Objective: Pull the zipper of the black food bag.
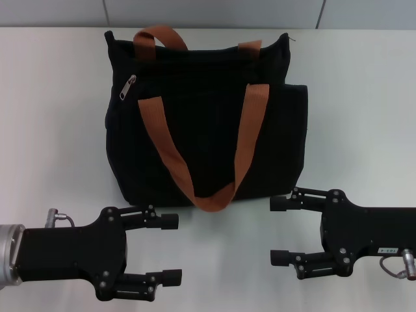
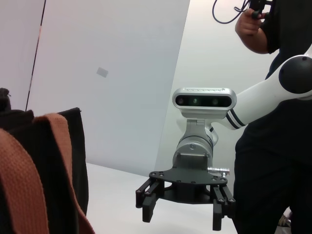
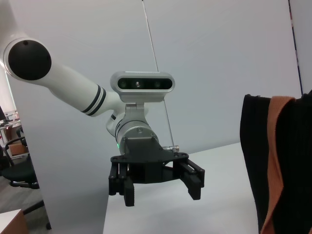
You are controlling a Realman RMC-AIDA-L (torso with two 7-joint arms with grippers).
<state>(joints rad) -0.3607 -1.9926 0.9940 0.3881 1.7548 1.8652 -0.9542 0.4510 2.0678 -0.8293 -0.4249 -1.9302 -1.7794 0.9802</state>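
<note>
The black food bag [image 1: 208, 123] stands on the white table [image 1: 52, 130], with one orange-brown handle [image 1: 242, 146] hanging down its front. The silver zipper pull [image 1: 128, 86] lies at the left end of the top edge track. My left gripper [image 1: 171, 249] is open and empty near the table's front edge, in front of the bag's left corner and apart from it. My right gripper [image 1: 279, 230] is open and empty just in front of the bag's right corner. The bag also shows in the left wrist view [image 2: 68, 161] and the right wrist view [image 3: 256, 161].
The second orange-brown handle [image 1: 159, 36] arches over the bag's back edge. The left wrist view shows my right gripper [image 2: 181, 214] with a person in black [image 2: 273, 161] behind it. The right wrist view shows my left gripper [image 3: 161, 192]. A grey wall runs behind the table.
</note>
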